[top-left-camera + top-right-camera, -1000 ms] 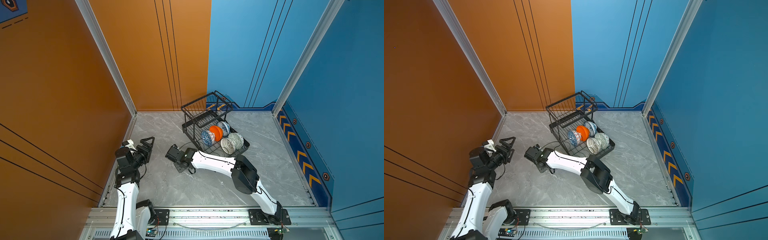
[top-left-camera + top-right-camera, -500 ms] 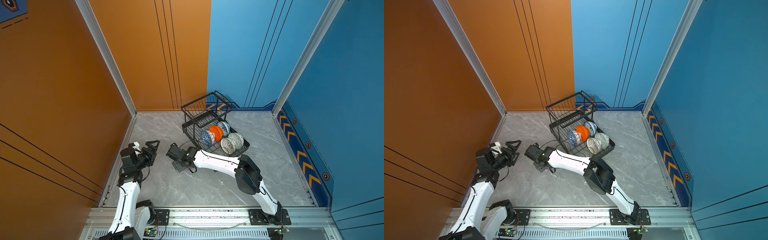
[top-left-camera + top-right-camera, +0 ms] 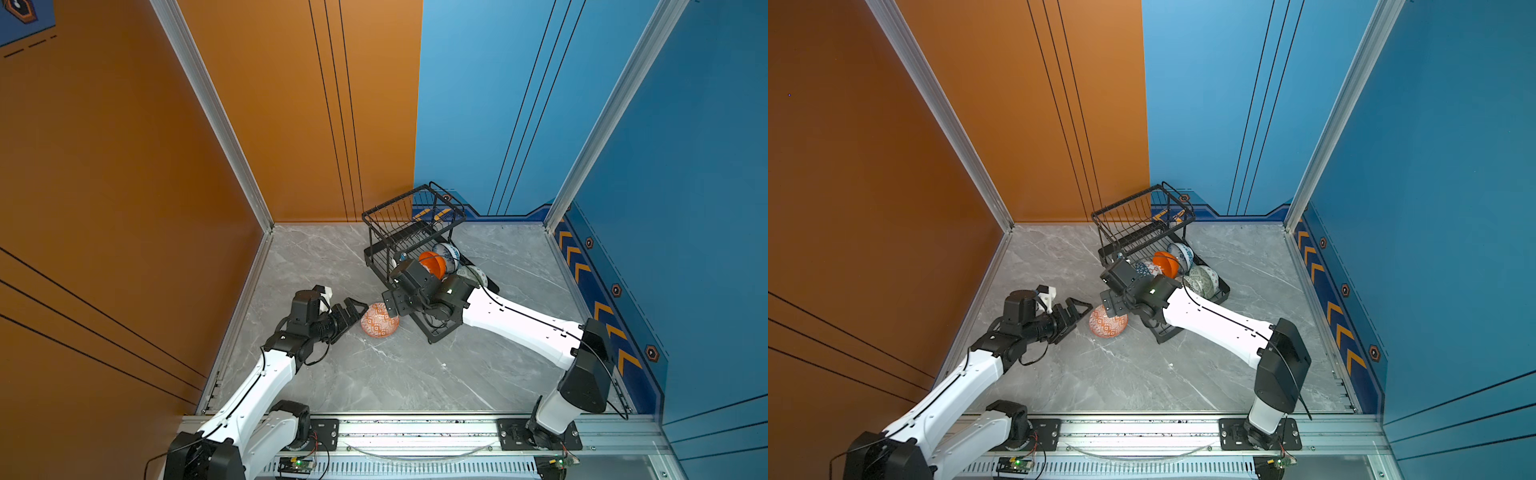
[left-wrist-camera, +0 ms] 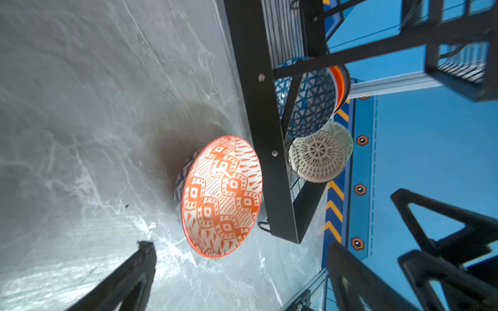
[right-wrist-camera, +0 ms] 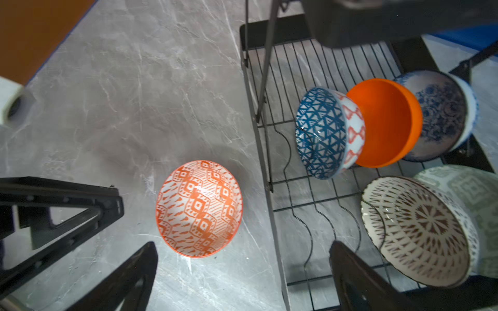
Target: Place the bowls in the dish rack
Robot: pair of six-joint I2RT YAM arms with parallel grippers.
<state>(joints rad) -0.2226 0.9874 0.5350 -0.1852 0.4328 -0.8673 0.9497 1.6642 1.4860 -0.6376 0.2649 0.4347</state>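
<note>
A red-orange patterned bowl (image 3: 379,319) (image 5: 199,208) rests on the grey floor beside the dish rack (image 3: 415,232) (image 5: 269,161), upright with its open side up. My left gripper (image 3: 357,309) (image 4: 239,250) is open just left of it, not touching. My right gripper (image 3: 392,299) (image 5: 244,249) hangs open above the bowl's right edge and the rack's rim, holding nothing. In the rack stand a blue triangle bowl (image 5: 320,132), an orange bowl (image 5: 385,121), a floral bowl (image 5: 442,113), a lattice bowl (image 5: 415,229) and a pale green bowl (image 5: 469,188).
The rack's raised basket (image 3: 1142,216) stands at the back, near the orange and blue walls. Bare wavy slot wires (image 5: 304,231) lie in front of the loaded bowls. Open marble floor (image 3: 374,374) stretches toward the front rail.
My right gripper opened, let go of the red-orange bowl on the floor and drew back toward the rack. My left arm swung in from the left wall toward that bowl.
</note>
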